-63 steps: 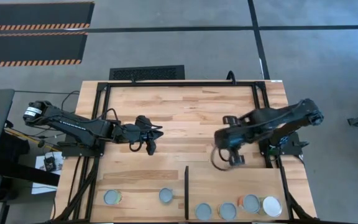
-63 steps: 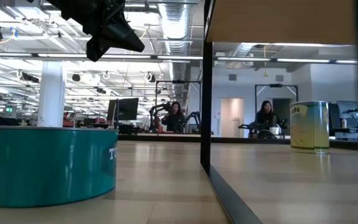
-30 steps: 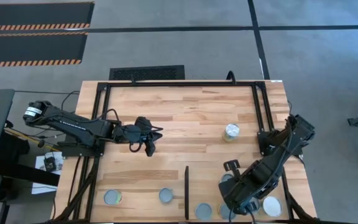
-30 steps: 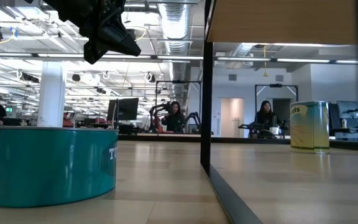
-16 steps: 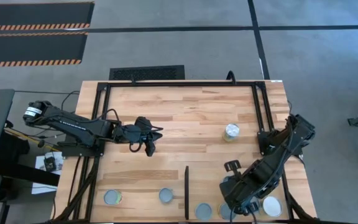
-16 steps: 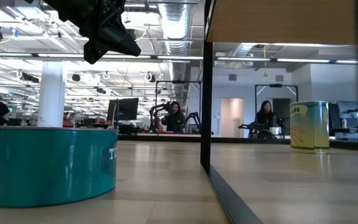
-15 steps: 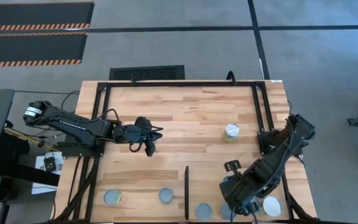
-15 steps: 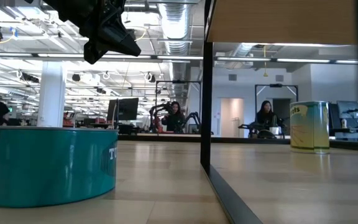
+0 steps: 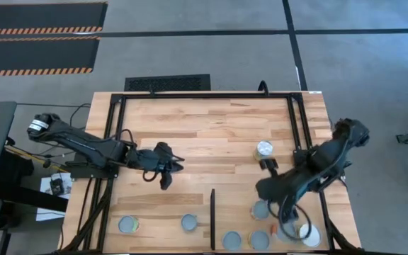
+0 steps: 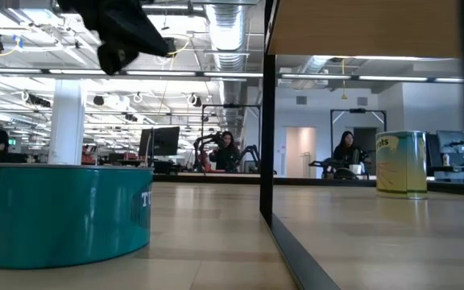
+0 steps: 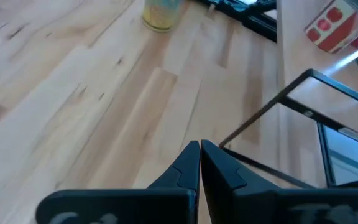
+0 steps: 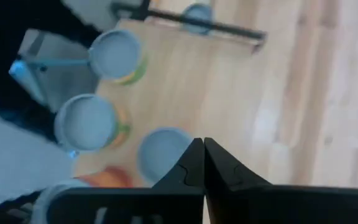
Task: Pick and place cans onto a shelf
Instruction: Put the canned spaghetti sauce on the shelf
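Tabletop (image 9: pixel 211 134): both grippers' jaws pressed together; teal can (image 10: pixel 63 213) reads "T".

- Cans (image 9: pixel 188 223): eight in the high view. Five are on the shelf (image 9: pixel 161 211), one of them partly hidden under the right arm (image 9: pixel 321 161). Three are on the tabletop (image 9: pixel 204 134).
- Shelf: one, with one black divider (image 9: pixel 212 216).
- Arms: two, counting the left arm (image 9: pixel 91 145).
- Grippers: two, the left gripper (image 11: pixel 199 149) and the right gripper (image 12: pixel 197 146).
- People (image 10: pixel 345 147): three in the low view, far off in the room.
- Striped floor mats (image 9: pixel 37 18): two.
- Floor grille (image 9: pixel 167 83): one.
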Robot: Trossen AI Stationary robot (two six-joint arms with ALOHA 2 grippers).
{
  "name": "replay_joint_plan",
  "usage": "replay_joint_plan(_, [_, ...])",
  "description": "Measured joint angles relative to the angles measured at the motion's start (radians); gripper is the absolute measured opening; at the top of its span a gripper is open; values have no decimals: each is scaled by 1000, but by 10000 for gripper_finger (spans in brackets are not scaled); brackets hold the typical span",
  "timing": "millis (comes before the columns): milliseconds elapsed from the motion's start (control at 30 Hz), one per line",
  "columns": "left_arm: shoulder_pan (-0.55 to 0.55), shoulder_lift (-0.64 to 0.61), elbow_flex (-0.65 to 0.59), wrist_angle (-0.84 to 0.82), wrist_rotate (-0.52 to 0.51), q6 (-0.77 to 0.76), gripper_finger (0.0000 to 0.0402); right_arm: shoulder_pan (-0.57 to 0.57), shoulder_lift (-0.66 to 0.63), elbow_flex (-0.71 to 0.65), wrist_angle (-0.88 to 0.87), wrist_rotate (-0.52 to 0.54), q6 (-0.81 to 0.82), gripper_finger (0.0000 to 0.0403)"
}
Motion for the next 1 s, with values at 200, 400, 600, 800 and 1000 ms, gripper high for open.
replay_joint_plan(200, [-98, 0, 160, -331, -116, -154, 0, -111, -225, -316, 356, 41, -110, 6])
replay_joint_plan(400, [-197, 33, 312, -598, -137, -348, 0, -249, -414, -653, 737, 35, -188, 4])
replay_joint_plan(600, [-305, 159, 464, -841, -77, -541, 0, -335, -501, -791, 880, 29, -227, 7])
replay_joint_plan(800, [-418, 301, 586, -977, 52, -724, 0, -363, -531, -796, 888, 30, -305, 6])
replay_joint_plan(1000, [-540, 370, 634, -973, 129, -988, 0, -369, -547, -795, 886, 31, -363, 8])
